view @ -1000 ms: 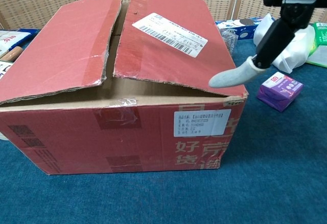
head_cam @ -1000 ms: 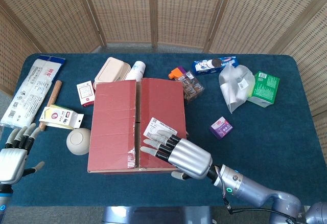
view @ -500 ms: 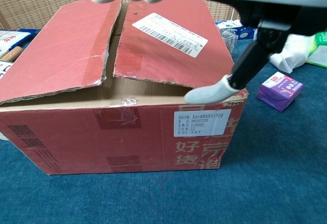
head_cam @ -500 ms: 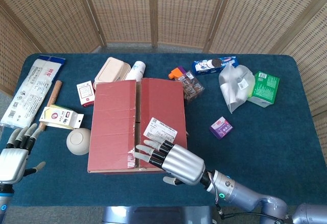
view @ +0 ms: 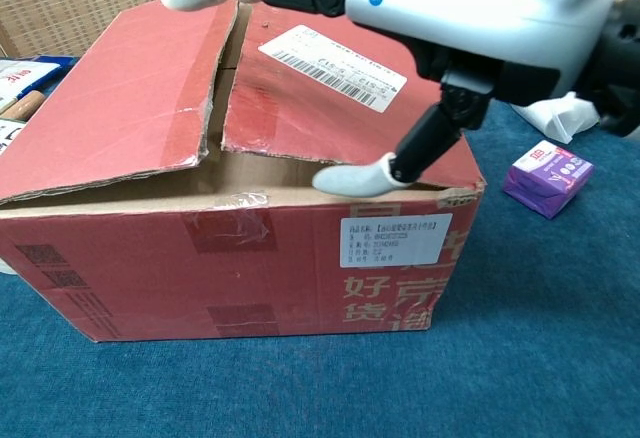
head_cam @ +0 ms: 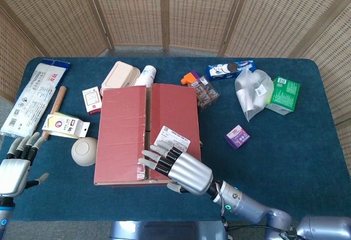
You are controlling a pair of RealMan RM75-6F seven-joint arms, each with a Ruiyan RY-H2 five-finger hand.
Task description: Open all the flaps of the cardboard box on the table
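1. Left hand [head_cam: 12, 171]: idle at the near-left table corner, fingers apart, holding nothing. Seen in head view only; well apart from the box.
2. White bowl [head_cam: 84, 150] sits between left hand and box, just beside the box's left wall. Milk carton [head_cam: 66, 125] lies beyond it.
3. Cardboard box [head_cam: 147, 133]: mid-table, directly under/ahead of right hand. Left top flap [view: 120, 103] and right top flap [view: 330, 88] both down; neither is opened yet.
4. Right hand [head_cam: 178, 167]: over the box's near edge, fingers spread, gripping nothing. Fingertips reach toward the centre seam; thumb [view: 357, 176] hangs at the front lip of the right flap.
5. Purple packet [head_cam: 237, 137] lies to the right of right hand, apart from the box.
6. Risks, as I judge: 
   - thumb slips off the lip instead of hooking under, so the flap stays shut; 
   - upward pull w/o a brace lifts or slides the whole box, and the bowl beside it could get shoved; 
   - torn tape along the seam may snag, tearing the flap.
7. View diffs: 
   - chest view shows the flaps bowed up w/ a dark gap at the front edge, the thumb's level vs the lip, and the box's front label [view: 395, 240]; head view hides all that. 
   - head view shows the left hand, the seam's full run and the surrounding clutter.
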